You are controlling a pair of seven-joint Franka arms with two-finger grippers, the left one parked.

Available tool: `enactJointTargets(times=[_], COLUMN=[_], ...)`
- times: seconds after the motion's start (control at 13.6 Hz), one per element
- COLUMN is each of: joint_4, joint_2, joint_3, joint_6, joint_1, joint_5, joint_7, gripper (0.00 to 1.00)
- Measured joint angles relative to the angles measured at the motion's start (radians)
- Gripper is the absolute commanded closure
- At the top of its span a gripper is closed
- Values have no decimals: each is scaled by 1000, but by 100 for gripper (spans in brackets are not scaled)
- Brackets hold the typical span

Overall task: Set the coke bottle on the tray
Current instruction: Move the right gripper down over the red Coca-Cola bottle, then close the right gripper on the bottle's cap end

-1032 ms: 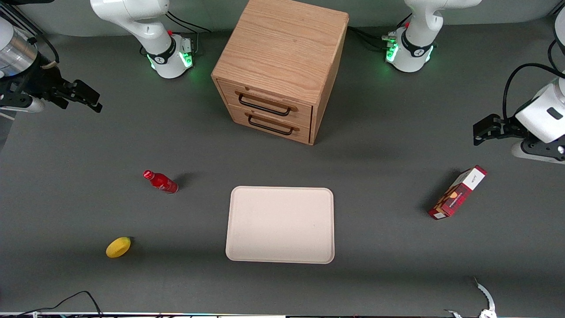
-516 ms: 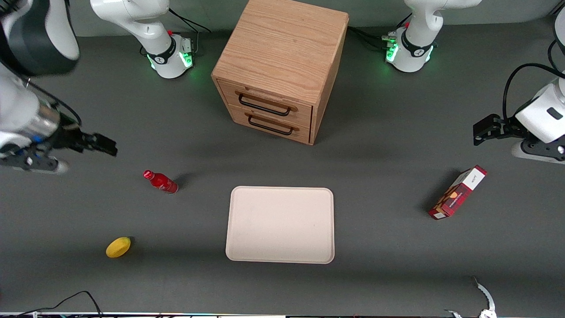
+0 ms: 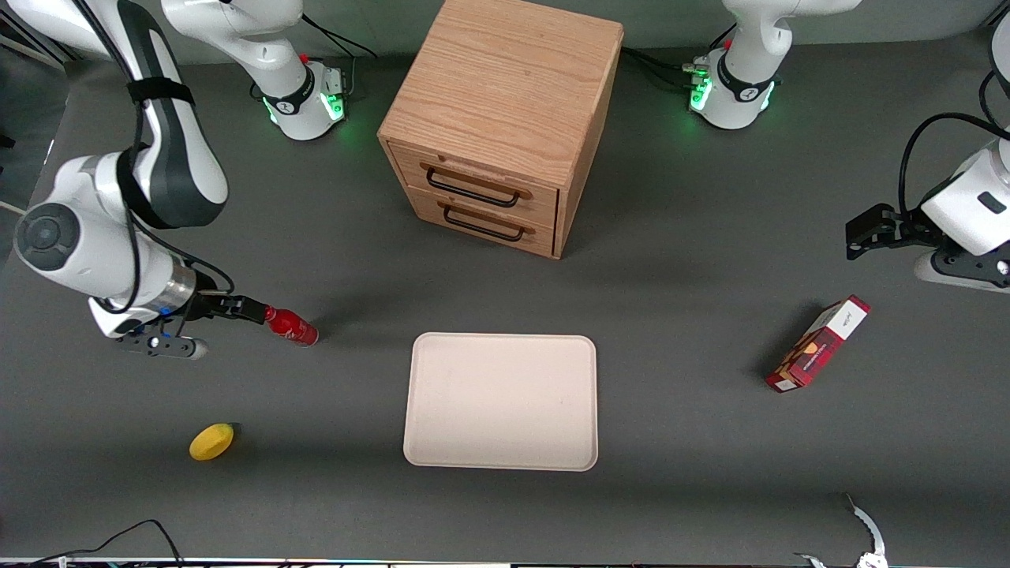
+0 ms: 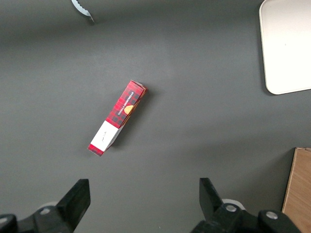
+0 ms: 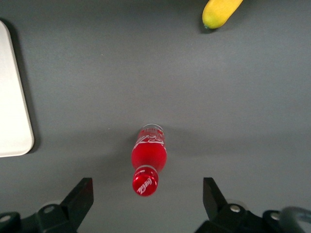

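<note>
The coke bottle (image 3: 293, 329) is small and glossy red with a red cap. It stands on the grey table, beside the beige tray (image 3: 501, 402) and toward the working arm's end. My right gripper (image 3: 254, 309) is open and hangs above the bottle, at its cap. In the right wrist view the bottle (image 5: 148, 156) is seen from above, with its cap between the two spread fingers (image 5: 80, 196) and touching neither. My gripper (image 5: 146, 201) holds nothing. The tray's rim (image 5: 14, 97) shows in that view too.
A yellow fruit (image 3: 211, 441) lies nearer the front camera than the bottle; it also shows in the right wrist view (image 5: 221, 12). A wooden two-drawer cabinet (image 3: 505, 118) stands farther back. A red-and-white box (image 3: 818, 344) lies toward the parked arm's end.
My right arm has swung in from the table's edge and come down over the bottle. The bottle and the tray have not moved.
</note>
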State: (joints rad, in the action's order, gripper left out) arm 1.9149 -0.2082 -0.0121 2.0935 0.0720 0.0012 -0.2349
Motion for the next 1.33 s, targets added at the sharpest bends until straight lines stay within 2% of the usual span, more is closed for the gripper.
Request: enactJointTargets(times=[0.22,0.52,0.66,0.74,0.81,0.88,0.96,1.33], joint_4=[97,167,189,194,194,194,194,195], joint_2=[4,22,32,36,37,38,38,38], joint_3=[-8,-15,-15,-15,-15,-15,-15,-16], joint_6=[117,177,202,204,204,205,205,208], joint_1=[0,0,0,0,0,0,0,0], joint_5=[0,0,0,0,0,0,0,0], joint_7=[-9,-19,-20,-21,-21,-21,-21,-21], gripper=[0,1,17,30,50,77,100,100])
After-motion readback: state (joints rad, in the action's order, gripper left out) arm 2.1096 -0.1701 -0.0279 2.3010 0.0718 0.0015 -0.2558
